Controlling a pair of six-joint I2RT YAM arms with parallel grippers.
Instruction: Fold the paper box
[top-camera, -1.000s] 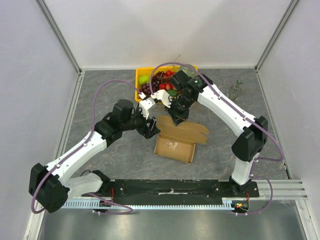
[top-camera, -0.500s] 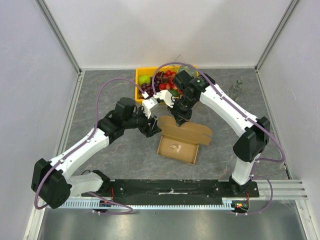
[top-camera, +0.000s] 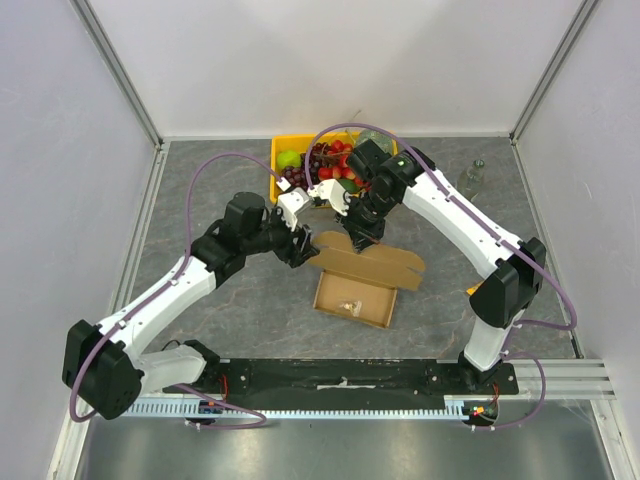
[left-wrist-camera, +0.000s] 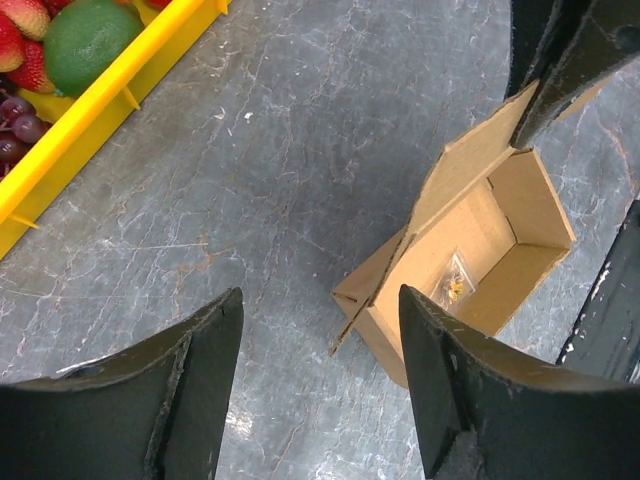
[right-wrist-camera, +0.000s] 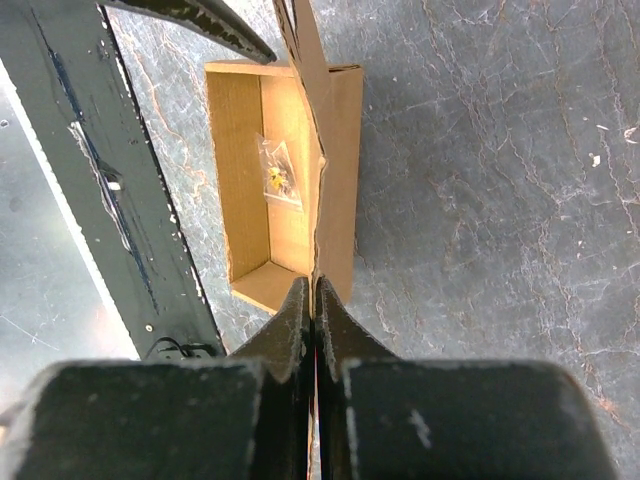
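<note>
Overhead: grey marbled table (top-camera: 230, 300), closed in by three pale walls (top-camera: 340, 60). One paper box (top-camera: 352, 290) sits at table centre, tray open, one small clear packet (right-wrist-camera: 277, 172) inside. One yellow crate (top-camera: 280, 148) of fruit at the back; one clear bottle (top-camera: 470, 178) back right. Two arms: right gripper (right-wrist-camera: 313, 290) pinched tight on the box's upright flap; left gripper (left-wrist-camera: 320, 305) spread wide, holding nothing, just left of the box.

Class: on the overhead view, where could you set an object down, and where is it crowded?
Free: the grey table left of the yellow crate up to the left wall; also between the paper box and the right arm's base. Crowded: the middle, where left gripper and right gripper meet at the box.
</note>
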